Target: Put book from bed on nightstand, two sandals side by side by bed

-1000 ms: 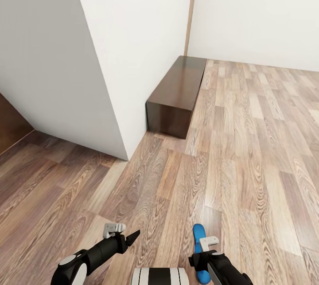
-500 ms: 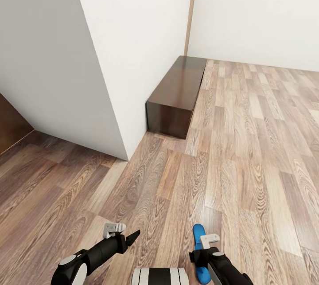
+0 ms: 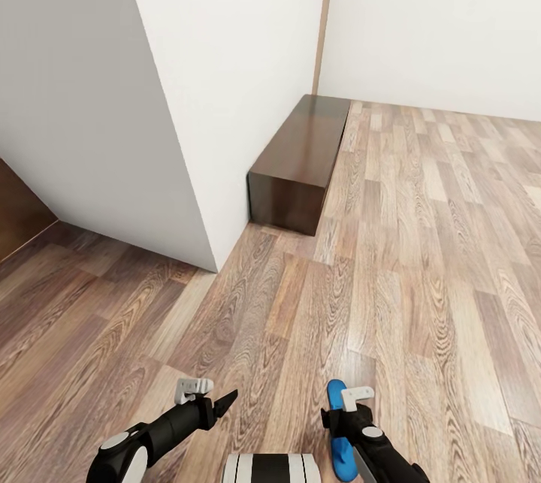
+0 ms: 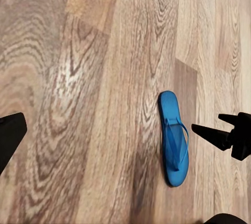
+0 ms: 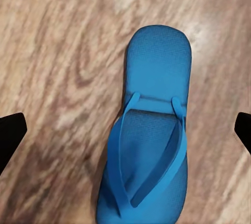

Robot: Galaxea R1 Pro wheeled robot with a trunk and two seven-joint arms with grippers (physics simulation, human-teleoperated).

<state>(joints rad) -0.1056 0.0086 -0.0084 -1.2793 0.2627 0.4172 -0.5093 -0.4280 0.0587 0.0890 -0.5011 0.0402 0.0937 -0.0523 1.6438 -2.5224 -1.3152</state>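
One bright blue sandal lies flat on the wood-plank floor just in front of my base, straps up. My right gripper hangs directly above it, pointing down. Its jaws are open, one on each side of the straps, and touch nothing. My left gripper is open and empty, held low to the left of the sandal and pointing toward it. The book, the bed and the nightstand are out of view.
A long low dark wooden cabinet stands against the white wall ahead. A white wall corner juts out on the left. Open plank floor stretches ahead and to the right.
My right gripper has shifted slightly forward along the sandal. The left arm and the camera have not moved.
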